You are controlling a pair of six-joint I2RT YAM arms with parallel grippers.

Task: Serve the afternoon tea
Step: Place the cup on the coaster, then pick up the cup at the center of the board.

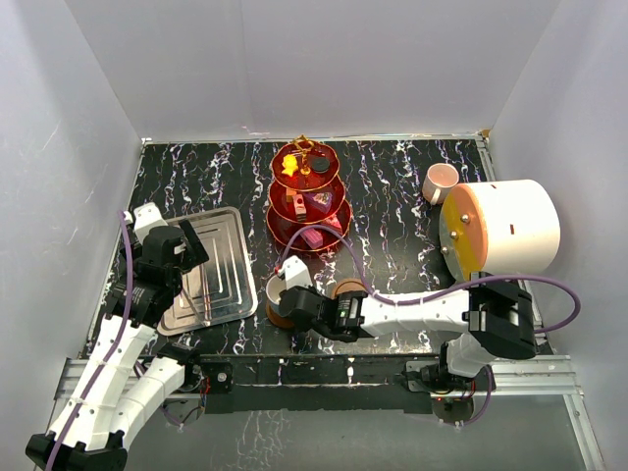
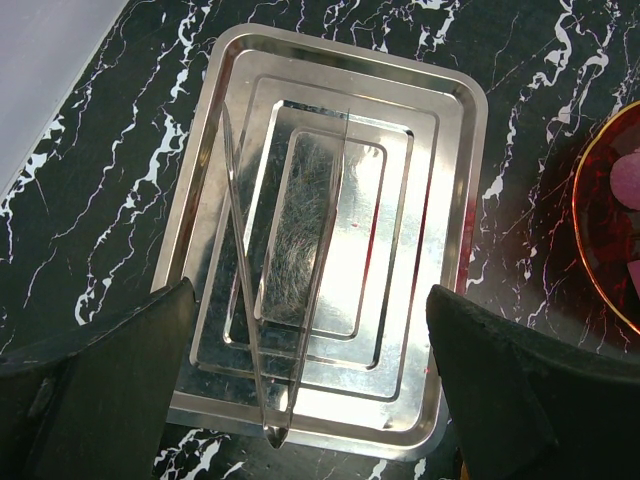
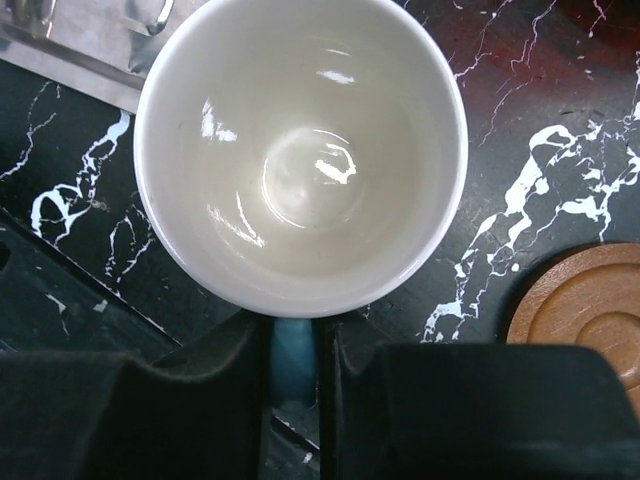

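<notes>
The blue cup (image 3: pixel 300 150), white inside, hangs by its blue handle (image 3: pixel 293 365) between the shut fingers of my right gripper (image 3: pixel 293 335). In the top view that gripper (image 1: pixel 297 299) holds the cup (image 1: pixel 277 292) over a round brown saucer (image 1: pixel 279 317) near the front edge. A second saucer (image 1: pixel 348 288) (image 3: pixel 585 310) lies just to the right. Behind them stands the red three-tier stand (image 1: pixel 306 196), with small sweets on its tiers. At the back right the pink cup (image 1: pixel 440 183) stands upright. My left gripper (image 1: pixel 192 245) (image 2: pixel 310 295) hovers open over the tray, holding nothing.
A silver tray (image 1: pixel 231 285) (image 2: pixel 455 200) lies at the left with clear tongs (image 2: pixel 275 432) in it. A big white cylinder with an orange face (image 1: pixel 505 226) lies at the right. White walls enclose the black marbled table on three sides.
</notes>
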